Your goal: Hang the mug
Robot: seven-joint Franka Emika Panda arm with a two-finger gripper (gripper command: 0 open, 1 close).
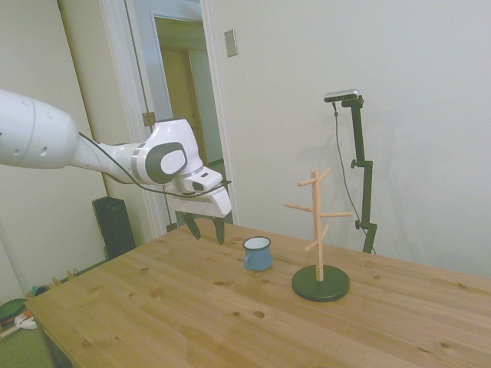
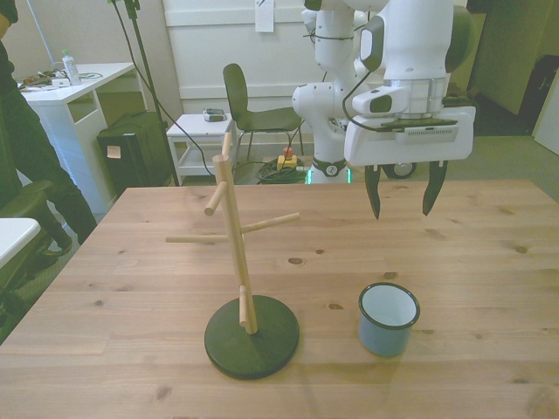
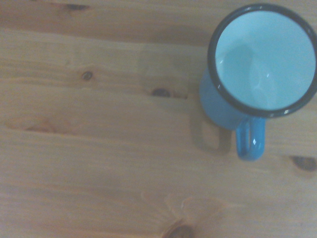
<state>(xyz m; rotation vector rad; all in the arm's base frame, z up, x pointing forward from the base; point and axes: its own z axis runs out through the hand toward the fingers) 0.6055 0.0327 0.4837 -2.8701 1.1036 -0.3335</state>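
A small blue mug (image 1: 258, 254) (image 2: 389, 319) (image 3: 247, 84) with a pale inside and a dark rim stands upright on the wooden table (image 2: 131, 288). Its loop handle (image 3: 250, 139) shows in the wrist view. A wooden mug tree (image 1: 319, 230) (image 2: 236, 253) with several pegs rises from a dark round base (image 2: 251, 336), at the mug's left in the front view. My gripper (image 1: 205, 229) (image 2: 403, 194) hangs open above the table, behind the mug in the front view and apart from it, with nothing between its dark fingers.
Beyond the table's far edge in the front view are a dark chair (image 2: 249, 109), a small white side table (image 2: 203, 131) and a black bin (image 2: 135, 157). A person (image 2: 31, 166) stands at the front view's left by a white desk (image 2: 79, 87).
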